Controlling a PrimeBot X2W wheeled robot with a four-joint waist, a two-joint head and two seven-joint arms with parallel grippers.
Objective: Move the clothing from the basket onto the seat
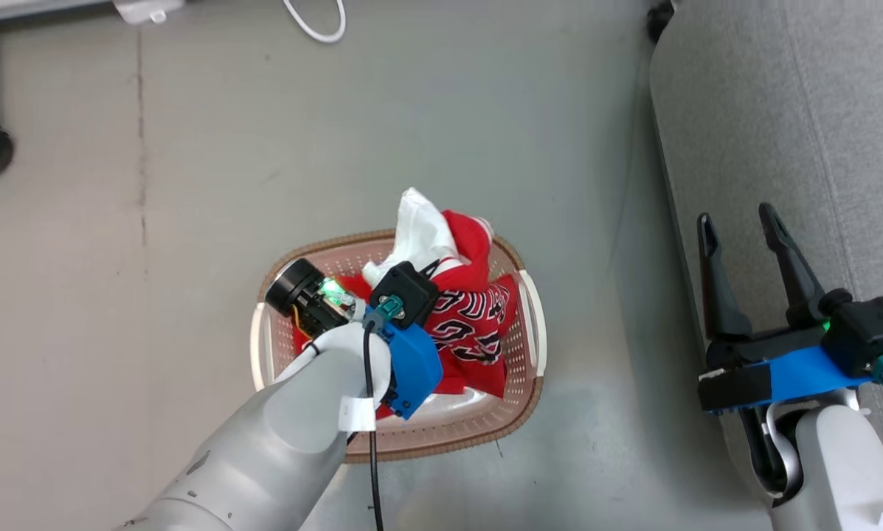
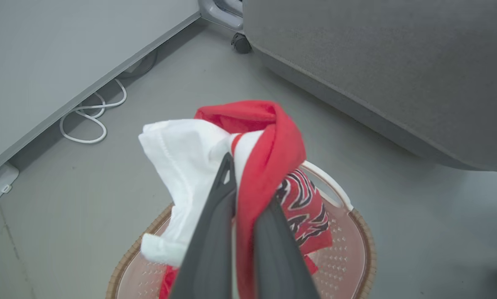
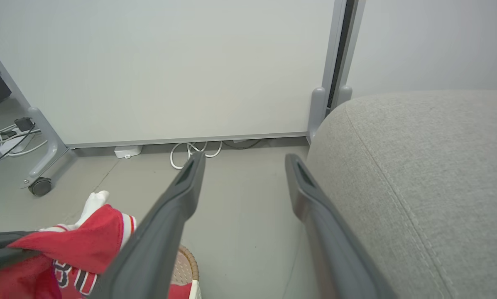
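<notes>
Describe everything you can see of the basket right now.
The basket is oval, cream perforated plastic with a brown woven-look rim and white side handles. It stands upright on the grey floor, left of the seat and apart from it. Red clothing partly fills it; the left gripper holds a bunch above it.

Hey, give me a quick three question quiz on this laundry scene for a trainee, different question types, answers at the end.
1. Multiple choice: the left gripper is shut on A a towel, B the clothing, C nothing.
2. True or false: the right gripper is shut.
3. Fill in: the basket stands on the ____ beside the seat.
Key: 1 B. 2 false, its fingers are spread and empty. 3 floor.
</notes>
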